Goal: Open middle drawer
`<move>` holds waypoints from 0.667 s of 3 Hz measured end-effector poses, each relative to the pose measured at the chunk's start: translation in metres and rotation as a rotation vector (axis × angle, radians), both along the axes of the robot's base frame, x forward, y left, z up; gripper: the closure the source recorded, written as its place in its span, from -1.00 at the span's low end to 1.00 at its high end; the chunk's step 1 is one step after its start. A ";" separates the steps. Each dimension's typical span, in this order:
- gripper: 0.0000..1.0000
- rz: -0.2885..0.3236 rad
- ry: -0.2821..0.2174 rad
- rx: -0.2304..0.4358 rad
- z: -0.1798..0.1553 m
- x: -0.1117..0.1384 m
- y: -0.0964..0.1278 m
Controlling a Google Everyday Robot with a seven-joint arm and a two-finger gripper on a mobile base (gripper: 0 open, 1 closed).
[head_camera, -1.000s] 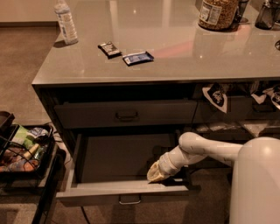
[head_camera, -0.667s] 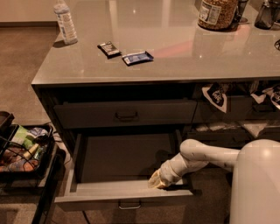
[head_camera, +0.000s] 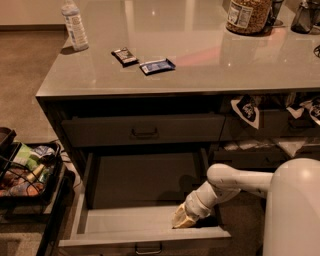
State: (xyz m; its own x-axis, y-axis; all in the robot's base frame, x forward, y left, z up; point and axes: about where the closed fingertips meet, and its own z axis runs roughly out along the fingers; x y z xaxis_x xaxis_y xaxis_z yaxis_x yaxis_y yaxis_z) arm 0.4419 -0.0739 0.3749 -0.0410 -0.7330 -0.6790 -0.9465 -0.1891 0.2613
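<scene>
The middle drawer is a wide, shallow dark-grey drawer with a small metal pull at the centre of its flat front. It stands pulled far out, showing a plain grey inside with nothing in it. My gripper reaches down from the white arm at the right and sits inside the drawer, right behind the front panel, to the right of the pull. The drawer above is shut.
On the counter top lie a water bottle, two snack packets and a jar. A black wire cart with snacks stands at the left, close to the open drawer. Open shelves hold bags at the right.
The drawer has slid further out toward me, and my gripper has moved with its front panel, lower in the view.
</scene>
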 end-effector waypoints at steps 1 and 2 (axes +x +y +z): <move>1.00 0.000 0.000 0.000 0.000 0.000 0.000; 1.00 0.020 -0.145 -0.024 0.022 0.008 0.003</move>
